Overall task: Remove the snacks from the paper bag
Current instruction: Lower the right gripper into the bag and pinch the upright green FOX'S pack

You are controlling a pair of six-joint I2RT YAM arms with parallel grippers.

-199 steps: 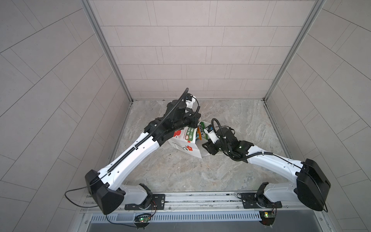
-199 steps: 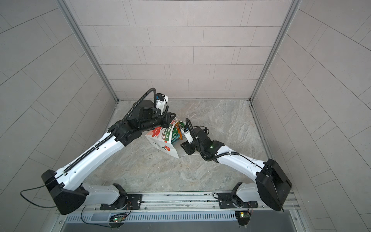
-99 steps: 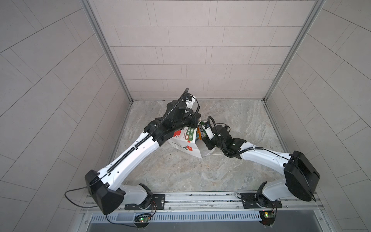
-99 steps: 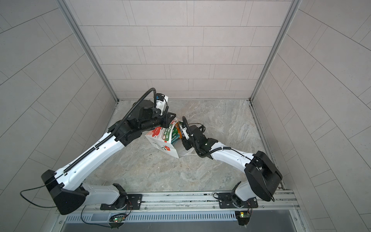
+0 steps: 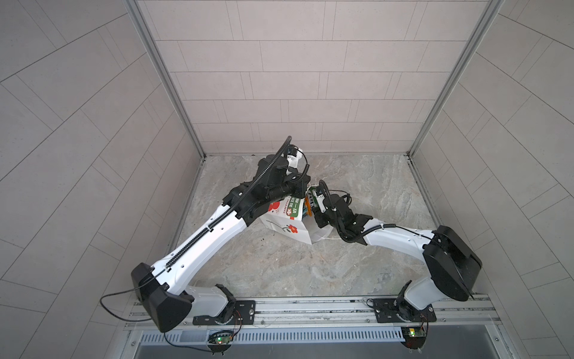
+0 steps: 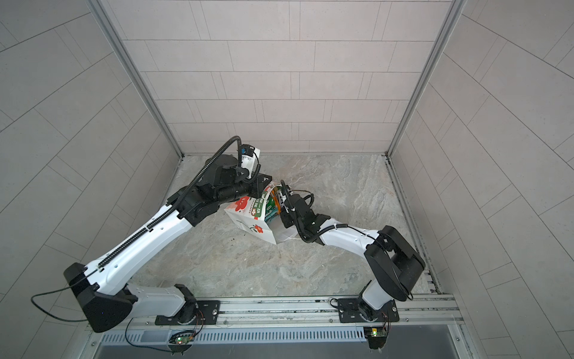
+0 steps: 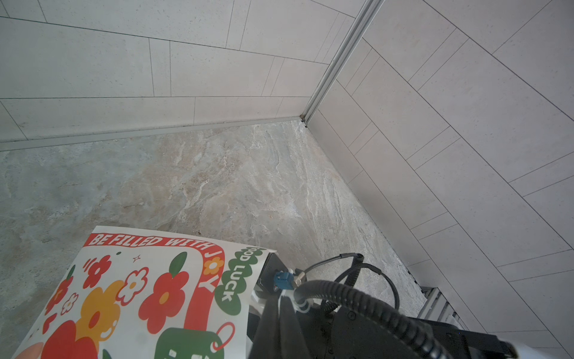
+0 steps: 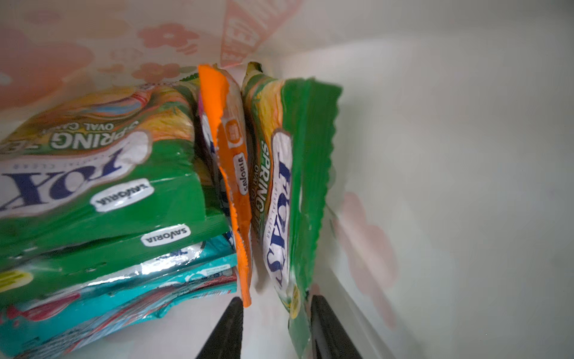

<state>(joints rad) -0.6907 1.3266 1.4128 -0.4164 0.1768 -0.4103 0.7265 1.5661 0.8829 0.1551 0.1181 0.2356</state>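
Right wrist view: right gripper (image 8: 276, 326) half-open astride a green packet (image 8: 298, 186); left gripper (image 5: 304, 188), shut, seemingly pinches the paper bag (image 5: 285, 225).

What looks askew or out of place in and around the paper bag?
The paper bag is not upright: it leans over, mouth toward the right pincer. Inside, an orange packet and a green packet stand on edge beside the flat stack. Nothing has spilled onto the table.
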